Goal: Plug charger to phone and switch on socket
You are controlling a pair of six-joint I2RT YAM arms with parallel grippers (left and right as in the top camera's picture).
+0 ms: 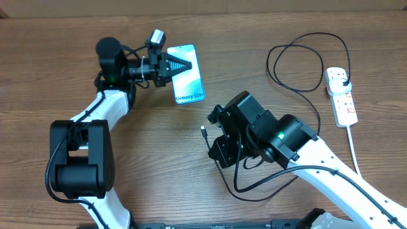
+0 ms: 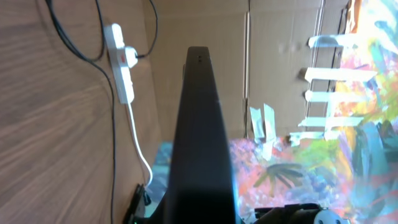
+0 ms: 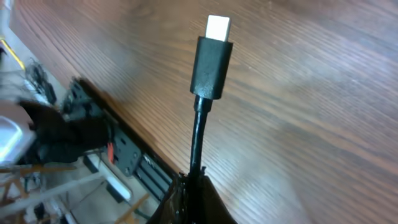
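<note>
The phone (image 1: 188,75) faces up at the back left, its light blue screen reading "Galaxy". My left gripper (image 1: 180,65) is shut on its left long edge. In the left wrist view the phone's dark edge (image 2: 200,118) runs up the middle from my jaws. My right gripper (image 1: 215,141) is shut on the charger cable just behind its black connector tip (image 1: 203,132), which points away from the gripper and hangs free above the wood (image 3: 211,62). The cable loops back to a white plug (image 1: 344,79) seated in the white socket strip (image 1: 342,97).
The socket strip lies at the right edge, its thick white cord (image 1: 353,149) trailing toward the front. It also shows in the left wrist view (image 2: 121,65) with a red switch. The black cable makes a large loop (image 1: 299,60) on the table behind my right arm.
</note>
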